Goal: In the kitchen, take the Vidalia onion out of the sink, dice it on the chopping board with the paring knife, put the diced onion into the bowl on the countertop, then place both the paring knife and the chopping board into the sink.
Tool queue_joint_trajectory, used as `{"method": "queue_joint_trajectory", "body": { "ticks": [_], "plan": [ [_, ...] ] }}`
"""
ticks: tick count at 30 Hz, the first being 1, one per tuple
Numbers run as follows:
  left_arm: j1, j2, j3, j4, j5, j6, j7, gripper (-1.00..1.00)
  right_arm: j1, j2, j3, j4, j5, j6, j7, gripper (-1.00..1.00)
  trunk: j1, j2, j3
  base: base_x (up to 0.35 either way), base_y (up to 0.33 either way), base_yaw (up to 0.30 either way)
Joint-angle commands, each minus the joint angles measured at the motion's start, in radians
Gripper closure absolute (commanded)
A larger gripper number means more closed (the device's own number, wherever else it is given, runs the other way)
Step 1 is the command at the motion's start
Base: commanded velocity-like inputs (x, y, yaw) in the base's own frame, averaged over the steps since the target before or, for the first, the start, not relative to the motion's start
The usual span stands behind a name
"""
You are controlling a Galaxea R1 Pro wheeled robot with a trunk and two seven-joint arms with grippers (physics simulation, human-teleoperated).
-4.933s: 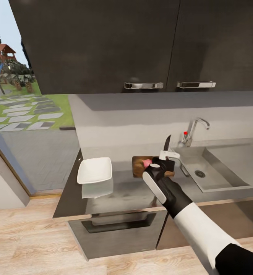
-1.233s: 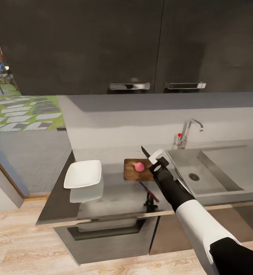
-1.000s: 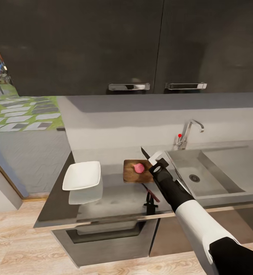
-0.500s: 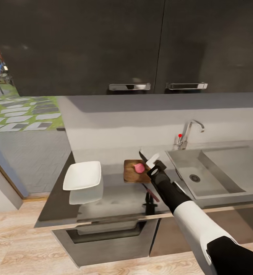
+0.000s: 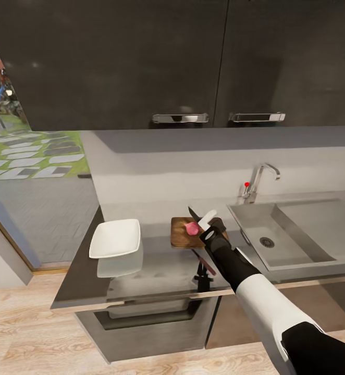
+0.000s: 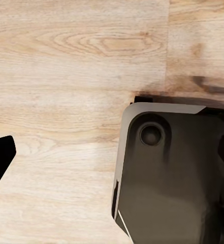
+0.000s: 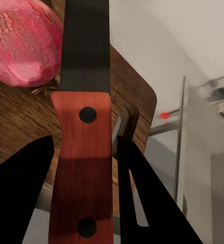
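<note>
Right gripper [image 5: 210, 223] closed on knife [image 7: 85, 127]: flat orange-red wooden handle with two dark rivets, clamped between black fingers [image 7: 18, 188]; dark, smooth blade tapering to a point. In head view, knife [image 5: 197, 216] tilted up and away from the gripper, blade tip over the board's far edge. Onion [image 7: 23, 43]: pink-red, roundish, papery skin with a rough rooty tip, lying on the board just beside the blade's base, partly hidden behind it. Onion [image 5: 192, 228] right at the gripper's fingertips. Board [image 5: 180, 234]: dark brown wood, visible grain, rounded corners, directly under gripper and knife. Sink [image 5: 297, 229]: grey steel basin with chrome tap, near the gripper's right side. Bowl [image 5: 115, 238]: white, shallow, square, well to the gripper's left on the glossy grey countertop [image 5: 157, 271]. Left gripper: open or shut, cannot tell; left wrist view on pale wood-grain floor [image 6: 56, 76].
</note>
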Motion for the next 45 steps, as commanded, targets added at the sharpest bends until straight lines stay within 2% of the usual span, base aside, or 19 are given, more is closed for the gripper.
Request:
{"method": "queue_joint_trajectory", "body": {
  "ticks": [1,11,15,23,45],
  "plan": [
    [0.0,0.002,-0.008,-0.002,0.01,-0.003,0.009,-1.0,-0.001,0.0,0.002,-0.001,0.008,0.006,0.003,1.0,0.001,-0.002,-0.002,0.0,0.0,0.0],
    [0.0,0.002,-0.008,-0.002,0.01,-0.003,0.009,-1.0,-0.001,-0.001,0.002,-0.001,0.008,0.006,0.003,1.0,0.001,-0.002,-0.002,0.0,0.0,0.0],
    [0.003,0.002,-0.008,-0.018,0.009,-0.006,0.009,-1.0,0.001,0.017,-0.001,0.0,0.013,0.013,0.001,1.0,0.001,-0.002,-0.002,0.0,0.0,0.0],
    [0.001,0.002,-0.01,-0.019,0.009,-0.015,0.009,-1.0,0.001,0.01,-0.001,0.0,0.013,0.011,-0.003,1.0,0.001,-0.002,-0.002,0.0,0.0,0.0],
    [0.001,0.002,-0.01,-0.015,0.009,-0.016,0.009,-1.0,0.001,0.013,0.002,-0.009,0.013,0.011,-0.111,1.0,0.001,-0.002,-0.002,0.0,0.0,0.0]
  ]
}}
